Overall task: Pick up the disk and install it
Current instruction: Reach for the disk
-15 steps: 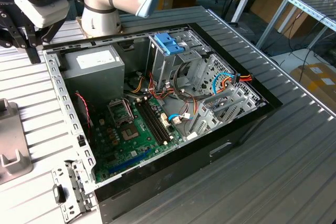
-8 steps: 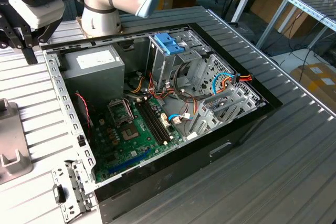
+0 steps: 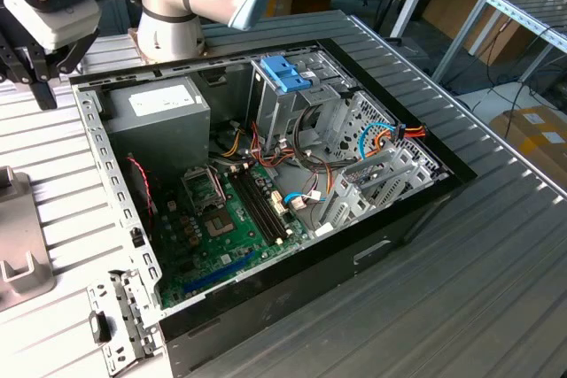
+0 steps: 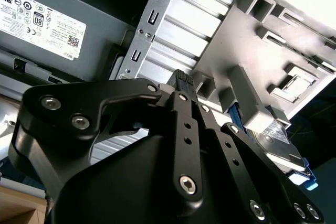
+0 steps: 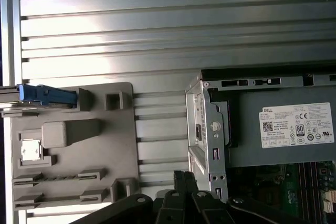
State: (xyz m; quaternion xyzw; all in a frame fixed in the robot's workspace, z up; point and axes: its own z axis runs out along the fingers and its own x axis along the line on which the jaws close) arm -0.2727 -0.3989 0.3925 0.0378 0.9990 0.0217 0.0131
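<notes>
Slatted table (image 5: 157, 24); one disk (image 5: 44, 94) on grey fixture (image 5: 73, 150); one gripper (image 5: 181, 178), fingers together

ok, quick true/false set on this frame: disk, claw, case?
1. The disk is at the grey holder, outside the case. True.
2. The claw is gripping the disk. False: it is shut on nothing, and the disk rests at the holder.
3. The case is open, with the green board showing. True.
4. The power supply lies on the table beside the case. False: it sits inside the case, in a corner.
5. A blue latch sits on top of a metal cage inside the case. True.
</notes>
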